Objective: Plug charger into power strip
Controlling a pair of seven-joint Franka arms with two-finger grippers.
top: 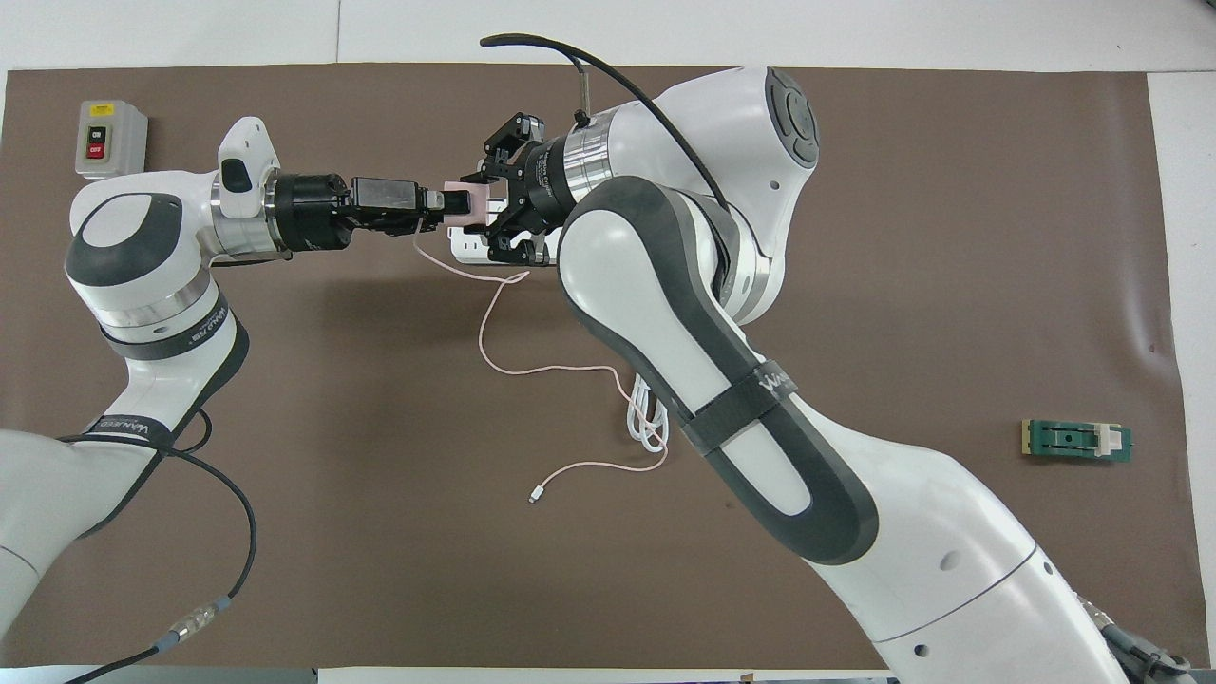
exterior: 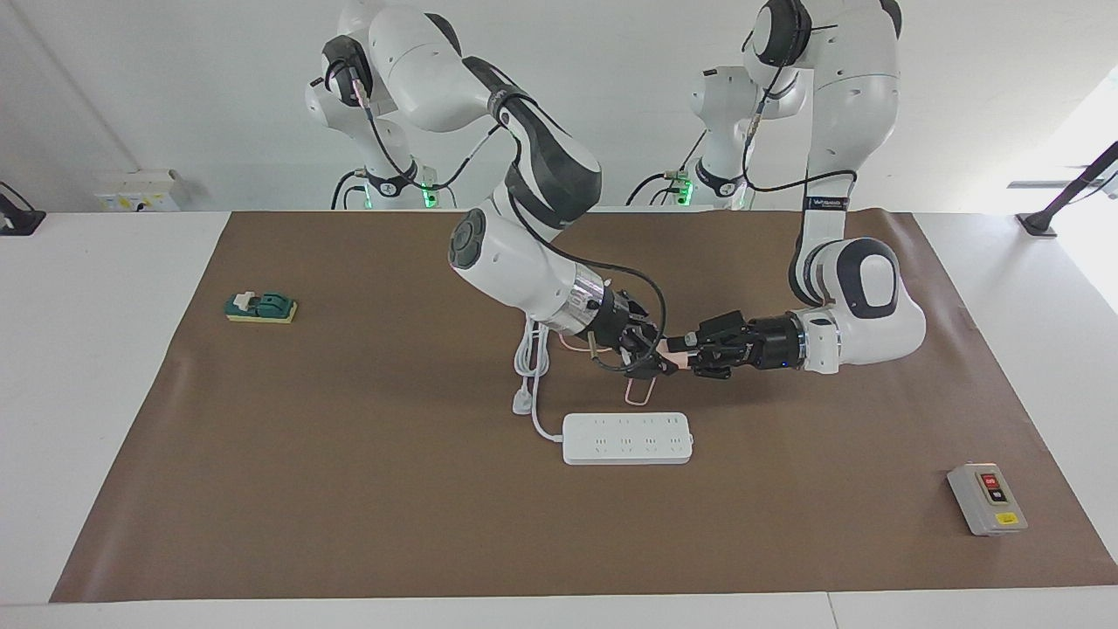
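The pale-pink charger (exterior: pixel 672 353) (top: pixel 472 198) hangs in the air between my two grippers, over the mat beside the power strip. My right gripper (exterior: pixel 655 356) (top: pixel 486 201) is shut on one end of it. From the other end my left gripper (exterior: pixel 687 353) (top: pixel 452 202) is shut on it too. The thin pink cable (top: pixel 494 328) trails down to the mat toward the robots. The white power strip (exterior: pixel 627 438) lies flat on the mat. In the overhead view only its edge (top: pixel 464 251) shows under the right gripper.
The strip's thick white cord (exterior: pixel 530 349) (top: pixel 646 426) lies coiled nearer to the robots, under the right arm. A grey button box (exterior: pixel 987 498) (top: pixel 111 138) sits toward the left arm's end, and a green block (exterior: pixel 260 307) (top: pixel 1076 441) toward the right arm's end.
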